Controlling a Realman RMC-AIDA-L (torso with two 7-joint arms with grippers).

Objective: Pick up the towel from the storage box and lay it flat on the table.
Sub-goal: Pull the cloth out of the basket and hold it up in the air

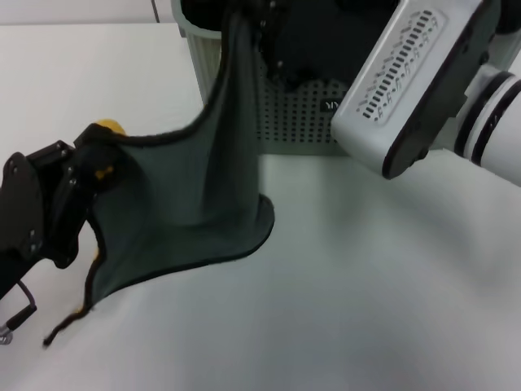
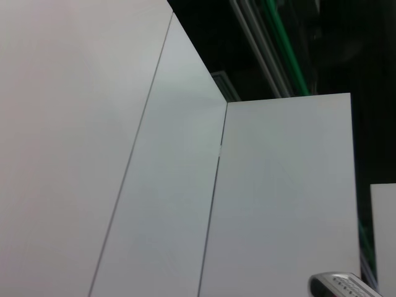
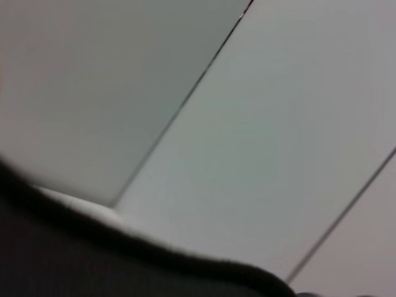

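Note:
In the head view the towel [image 1: 191,195] hangs spread with its dark grey-green side showing and its black trim along the lower edge. A bit of the yellow side [image 1: 107,127] peeks out at the left corner. My left gripper [image 1: 99,155] is shut on that corner, well above the table [image 1: 366,285]. My right gripper [image 1: 248,20] holds the opposite corner up over the front rim of the sage-green storage box [image 1: 297,122]. The towel's lowest fold [image 1: 262,213] hangs clear of the table just in front of the box. A dark blurred edge [image 3: 124,260] fills one side of the right wrist view.
My right arm's white forearm housing [image 1: 415,81] hangs over the box's right side. The left wrist view shows mostly white wall panels [image 2: 185,185] with seams and a dark background beyond their edge.

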